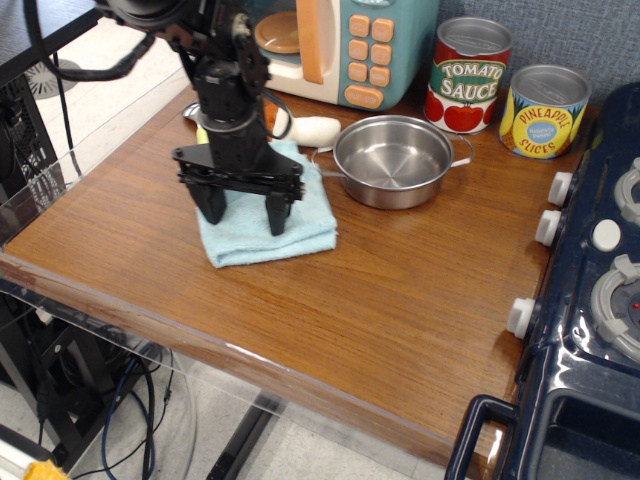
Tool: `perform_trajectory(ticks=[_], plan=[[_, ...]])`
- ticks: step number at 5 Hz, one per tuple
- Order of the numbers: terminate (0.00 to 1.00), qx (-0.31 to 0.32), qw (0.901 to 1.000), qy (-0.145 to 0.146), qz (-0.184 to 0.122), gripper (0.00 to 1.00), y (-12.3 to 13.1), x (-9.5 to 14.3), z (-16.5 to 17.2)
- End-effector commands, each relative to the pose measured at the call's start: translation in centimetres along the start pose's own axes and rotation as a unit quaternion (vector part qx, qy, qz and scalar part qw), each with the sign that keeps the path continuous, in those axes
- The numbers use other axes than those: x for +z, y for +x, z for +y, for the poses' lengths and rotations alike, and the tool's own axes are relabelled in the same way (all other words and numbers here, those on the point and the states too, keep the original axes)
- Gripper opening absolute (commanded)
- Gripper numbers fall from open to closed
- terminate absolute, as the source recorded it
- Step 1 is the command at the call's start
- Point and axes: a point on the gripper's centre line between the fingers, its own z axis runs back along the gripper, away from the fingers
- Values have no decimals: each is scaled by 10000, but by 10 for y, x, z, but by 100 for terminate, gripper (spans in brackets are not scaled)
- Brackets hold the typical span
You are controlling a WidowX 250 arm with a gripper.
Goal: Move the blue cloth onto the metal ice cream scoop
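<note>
The blue cloth (300, 215) lies folded on the wooden table, left of the steel pot. My gripper (245, 212) stands upright over it, its two black fingers spread wide with both tips pressing down on the cloth, one near its left edge and one near its middle. The jaws are open, with nothing pinched between them. The metal ice cream scoop is almost wholly hidden behind my arm and the cloth's far left corner. Only a sliver of its silver head (190, 108) shows at the table's back left.
A steel pot (392, 160) stands right of the cloth. A toy mushroom (312, 130) lies between them at the back. Behind are a toy appliance (350, 45), a tomato sauce can (468, 75) and a pineapple can (545, 110). A toy stove (600, 260) fills the right.
</note>
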Motion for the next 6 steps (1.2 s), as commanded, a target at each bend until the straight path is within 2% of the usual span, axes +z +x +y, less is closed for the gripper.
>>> perform_trajectory(ticks=[1, 2, 3, 5, 6], plan=[[0, 498, 9984, 77, 274, 100, -18, 2, 53], [0, 464, 9985, 77, 275, 100, -26, 5, 60], [0, 630, 9978, 28, 219, 100, -29, 15, 71], [0, 1109, 9933, -34, 309, 100, -28, 15, 83], [0, 951, 9952, -139, 174, 100, -25, 19, 79]])
